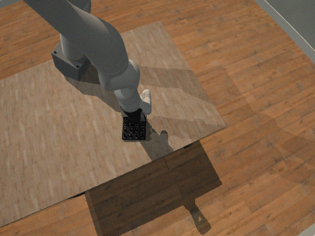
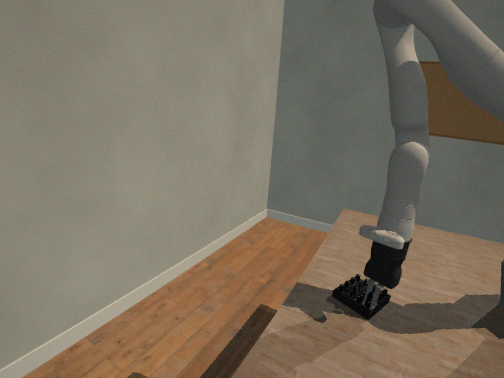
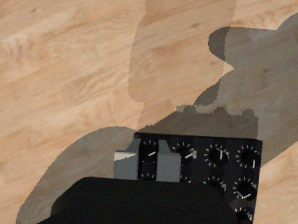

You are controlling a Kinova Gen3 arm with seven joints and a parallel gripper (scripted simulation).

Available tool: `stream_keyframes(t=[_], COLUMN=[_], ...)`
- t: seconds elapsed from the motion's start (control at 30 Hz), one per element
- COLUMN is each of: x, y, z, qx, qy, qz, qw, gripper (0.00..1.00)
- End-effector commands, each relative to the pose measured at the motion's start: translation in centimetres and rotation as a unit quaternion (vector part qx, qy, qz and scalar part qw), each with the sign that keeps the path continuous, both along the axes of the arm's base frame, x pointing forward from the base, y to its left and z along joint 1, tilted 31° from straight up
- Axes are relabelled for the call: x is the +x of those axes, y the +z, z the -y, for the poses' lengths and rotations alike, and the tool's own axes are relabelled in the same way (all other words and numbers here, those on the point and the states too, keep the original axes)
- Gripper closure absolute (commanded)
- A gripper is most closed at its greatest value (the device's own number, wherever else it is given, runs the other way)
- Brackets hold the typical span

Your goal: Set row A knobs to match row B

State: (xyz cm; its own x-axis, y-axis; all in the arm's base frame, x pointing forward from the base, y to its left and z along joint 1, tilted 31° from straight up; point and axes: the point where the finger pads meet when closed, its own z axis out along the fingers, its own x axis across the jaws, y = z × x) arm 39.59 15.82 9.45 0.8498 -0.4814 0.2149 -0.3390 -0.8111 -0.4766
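The black knob box (image 1: 134,138) (image 2: 356,309) (image 3: 256,172) stands flat on the table. My gripper (image 2: 371,300) (image 3: 149,153) points down at its rear right corner, shut on knob A4, with one finger on each side. The white line of knob A4 (image 3: 151,154) shows between the fingers and slants up to the right in the wrist view. The line of knob B4 (image 3: 187,156) slants much the same way. Knob C4 (image 3: 219,154) and knob D4 (image 3: 249,157) are in plain view. The gripper body hides most of row A, including A1 to A3.
The neighbouring knob B4 stands close beside the right finger in the wrist view. The table (image 1: 78,140) (image 2: 440,270) has its edge beyond the front of the box. Arm shadows darken the table beside the box.
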Motion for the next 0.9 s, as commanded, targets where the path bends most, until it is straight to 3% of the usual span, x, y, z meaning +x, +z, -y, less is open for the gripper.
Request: stream_keyframes(t=[0.0,0.73,0.77,0.87], x=[-0.02,-0.02,-0.02,-0.02], y=[0.0,0.0,0.0,0.0], z=[0.07,0.07,0.07,0.07], qx=[0.0,0.001,0.001,0.001], qy=[-0.001,-0.003,-0.003,-0.003], qz=[0.0,-0.001,-0.001,-0.001], qw=[1.0,1.0,1.0,1.0], gripper=[0.7,0.7,0.54,0.54])
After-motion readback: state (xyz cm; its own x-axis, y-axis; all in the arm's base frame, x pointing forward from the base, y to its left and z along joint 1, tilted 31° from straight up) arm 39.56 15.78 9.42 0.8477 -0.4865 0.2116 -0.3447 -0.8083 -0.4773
